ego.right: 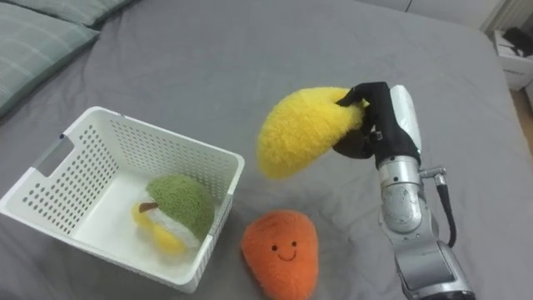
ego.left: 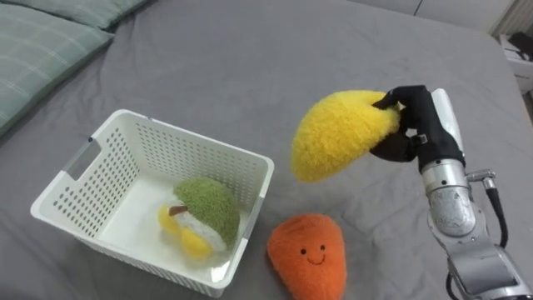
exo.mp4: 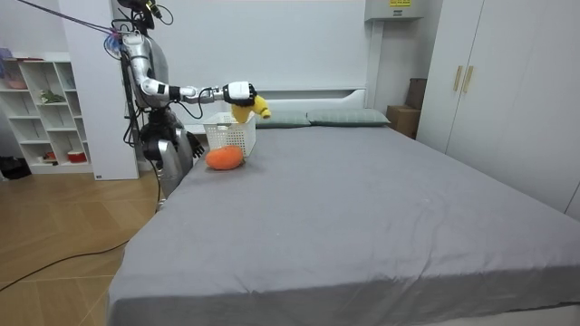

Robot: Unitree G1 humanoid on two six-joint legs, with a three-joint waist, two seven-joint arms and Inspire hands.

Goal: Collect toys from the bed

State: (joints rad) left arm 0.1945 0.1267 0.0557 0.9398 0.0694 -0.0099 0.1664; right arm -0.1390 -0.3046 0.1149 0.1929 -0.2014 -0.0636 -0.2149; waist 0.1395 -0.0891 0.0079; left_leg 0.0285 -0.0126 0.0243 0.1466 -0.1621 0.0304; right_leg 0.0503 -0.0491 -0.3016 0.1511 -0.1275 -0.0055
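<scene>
So that it can drop into the white basket (ego.left: 191, 142) on the left, I am holding the yellow plush toy (ego.left: 337, 133) high, right robot hand (ego.left: 414, 125) curling round it.

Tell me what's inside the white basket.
Inside the white basket lies a green plush toy with white and yellow parts, resting against the right wall. The basket floor beneath it is covered.
</scene>
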